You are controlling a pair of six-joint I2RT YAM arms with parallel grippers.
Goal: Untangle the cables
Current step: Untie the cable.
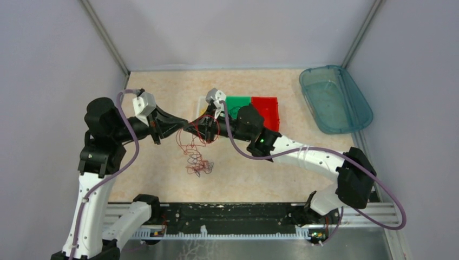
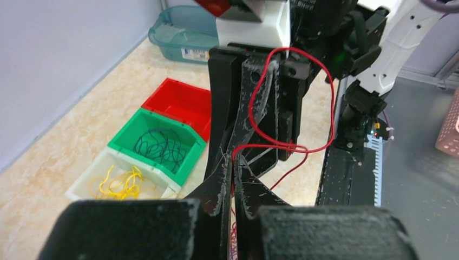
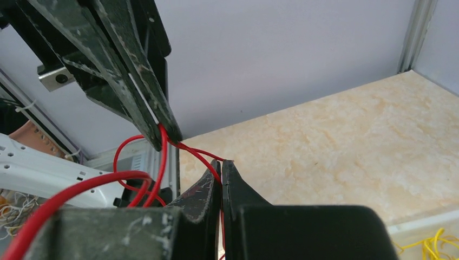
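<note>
Beige, marble-patterned tabletop (image 1: 260, 179) between plain grey walls. Nearest, a loose, curly tangle of thin red and dark cables (image 1: 197, 162) hangs above it, just below the two claws and joined to them by a glossy red wire (image 2: 270, 145). The scuffed black left claw (image 1: 185, 128) is pinched together on that wire. The right claw (image 1: 199, 128), tip to tip with it, is clamped on it too. Beyond stand boxy plastic bins: a white bin (image 2: 81, 189) with yellow wires (image 2: 122, 184), a green bin (image 2: 187, 165) with dark wires (image 2: 159, 146), and a red bin (image 2: 178, 100).
</note>
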